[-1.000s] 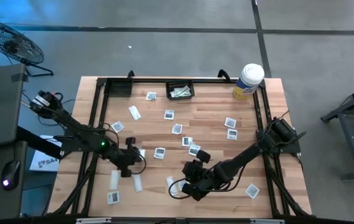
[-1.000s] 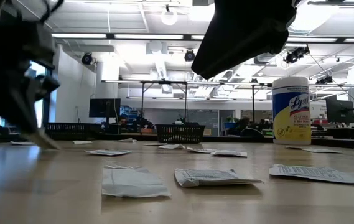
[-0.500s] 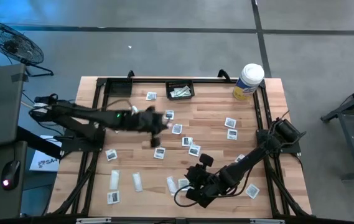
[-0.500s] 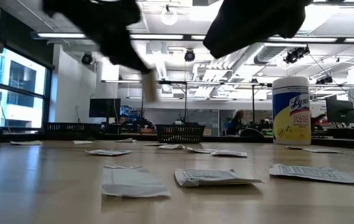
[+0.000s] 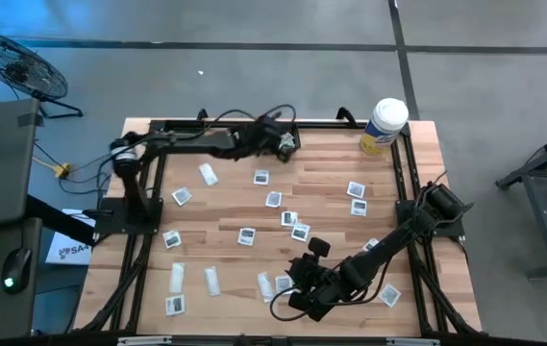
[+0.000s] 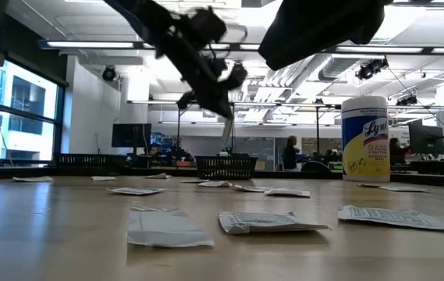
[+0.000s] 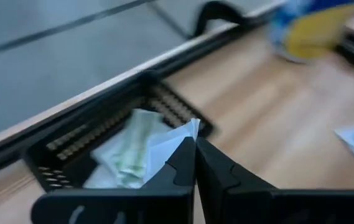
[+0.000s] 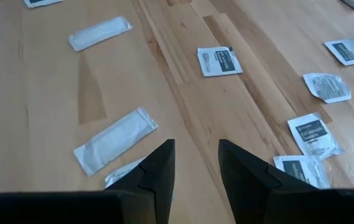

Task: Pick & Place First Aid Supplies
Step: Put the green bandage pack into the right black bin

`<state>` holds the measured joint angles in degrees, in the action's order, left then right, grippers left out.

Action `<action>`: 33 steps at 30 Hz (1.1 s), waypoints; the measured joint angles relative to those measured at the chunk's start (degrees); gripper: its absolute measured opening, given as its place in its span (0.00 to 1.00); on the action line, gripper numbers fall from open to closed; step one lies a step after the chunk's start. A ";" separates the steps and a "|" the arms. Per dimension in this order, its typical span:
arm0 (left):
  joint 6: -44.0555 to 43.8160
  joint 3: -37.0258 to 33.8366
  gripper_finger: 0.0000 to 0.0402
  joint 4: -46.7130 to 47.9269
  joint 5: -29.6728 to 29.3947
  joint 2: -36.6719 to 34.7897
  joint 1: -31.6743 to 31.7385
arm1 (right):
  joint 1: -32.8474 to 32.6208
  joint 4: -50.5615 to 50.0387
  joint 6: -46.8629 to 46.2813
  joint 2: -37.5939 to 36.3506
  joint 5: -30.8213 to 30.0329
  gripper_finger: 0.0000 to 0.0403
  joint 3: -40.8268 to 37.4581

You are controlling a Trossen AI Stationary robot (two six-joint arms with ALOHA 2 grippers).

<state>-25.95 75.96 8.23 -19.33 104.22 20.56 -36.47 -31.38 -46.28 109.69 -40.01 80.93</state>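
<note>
Left hand pinches a white packet by its edge above the black basket. Right hand hovers part-open over flat packets on the counter. They look light, floppy, best gripped at an edge.

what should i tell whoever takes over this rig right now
Left claw: shut on a white flat packet, over the small black mesh basket at the table's far edge.
Right claw: open, empty, low over the near edge.
Done: a few packets lie in the basket.
Left: drop this one, then clear the many white packets scattered over the wooden table.
</note>
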 joint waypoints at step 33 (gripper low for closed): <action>2.45 1.32 0.39 12.87 10.72 -5.94 2.76 | -2.68 0.85 -0.15 0.02 -0.07 0.29 0.00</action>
<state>-23.50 77.28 21.10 -8.61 98.27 23.33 -39.16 -30.53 -46.44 109.71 -40.08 80.93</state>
